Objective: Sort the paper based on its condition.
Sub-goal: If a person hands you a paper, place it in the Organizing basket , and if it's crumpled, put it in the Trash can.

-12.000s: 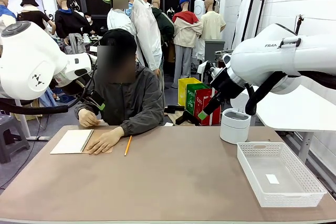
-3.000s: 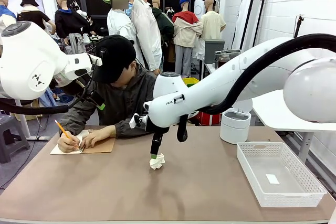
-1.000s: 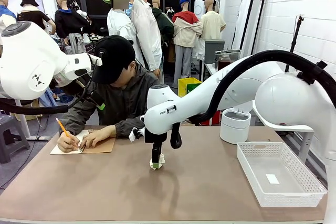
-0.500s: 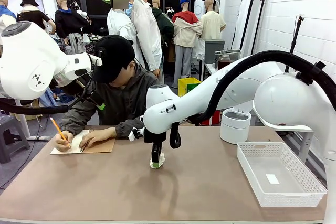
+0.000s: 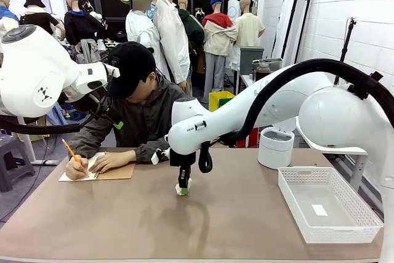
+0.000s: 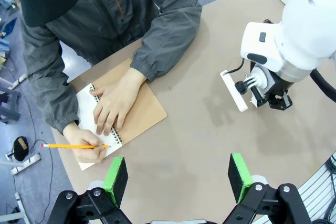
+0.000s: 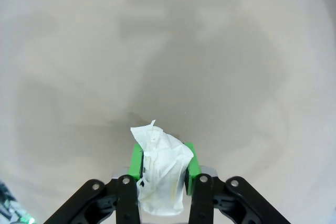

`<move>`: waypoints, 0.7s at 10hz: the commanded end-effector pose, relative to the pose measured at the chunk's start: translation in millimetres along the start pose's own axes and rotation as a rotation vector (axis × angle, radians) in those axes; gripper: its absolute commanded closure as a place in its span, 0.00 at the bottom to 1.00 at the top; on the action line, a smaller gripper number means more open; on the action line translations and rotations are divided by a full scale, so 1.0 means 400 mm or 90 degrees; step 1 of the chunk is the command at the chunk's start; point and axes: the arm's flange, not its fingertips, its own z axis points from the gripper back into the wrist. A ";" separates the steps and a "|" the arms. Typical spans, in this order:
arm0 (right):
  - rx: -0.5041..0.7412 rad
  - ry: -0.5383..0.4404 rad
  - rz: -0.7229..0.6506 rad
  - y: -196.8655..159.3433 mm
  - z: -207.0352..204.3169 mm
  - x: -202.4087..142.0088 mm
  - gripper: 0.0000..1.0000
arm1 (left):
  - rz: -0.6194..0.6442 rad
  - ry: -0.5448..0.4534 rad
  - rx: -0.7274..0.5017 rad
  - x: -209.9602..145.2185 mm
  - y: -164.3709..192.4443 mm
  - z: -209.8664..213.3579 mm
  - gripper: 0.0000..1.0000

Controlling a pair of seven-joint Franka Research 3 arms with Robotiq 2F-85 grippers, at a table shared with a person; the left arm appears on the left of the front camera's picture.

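Note:
The paper point(image 7: 160, 174) is a crumpled white wad, standing between the green pads point(image 7: 136, 161) of my right gripper point(image 7: 163, 163), which is shut on it from both sides. In the front view the same gripper point(image 5: 183, 185) points straight down at the middle of the table, with the paper point(image 5: 179, 191) pinched at its tips against the tabletop. My left gripper point(image 6: 177, 177) hangs open and empty high above the table's left part, over the person's writing hands; in the front view it point(image 5: 114, 121) is at the left, in front of the person.
A person at the far left writes with a pencil point(image 5: 72, 152) in a spiral notebook with a brown cover point(image 5: 98, 169). A white lattice basket point(image 5: 326, 204) stands at the right and a white round bin point(image 5: 275, 147) behind it.
My right gripper's fingers have drawn together on the crumpled paper, after coming down and across to the middle of the table. The person's pencil hand has shifted a little. The left arm has not moved.

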 end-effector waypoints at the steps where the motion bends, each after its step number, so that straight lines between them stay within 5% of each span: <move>1: 0.029 -0.008 -0.050 0.003 0.099 -0.055 0.64 | 0.002 0.003 -0.001 0.000 0.003 0.003 0.00; 7: -0.027 -0.033 -0.360 -0.165 0.345 -0.382 0.64 | 0.002 0.003 -0.001 0.000 0.003 0.003 0.00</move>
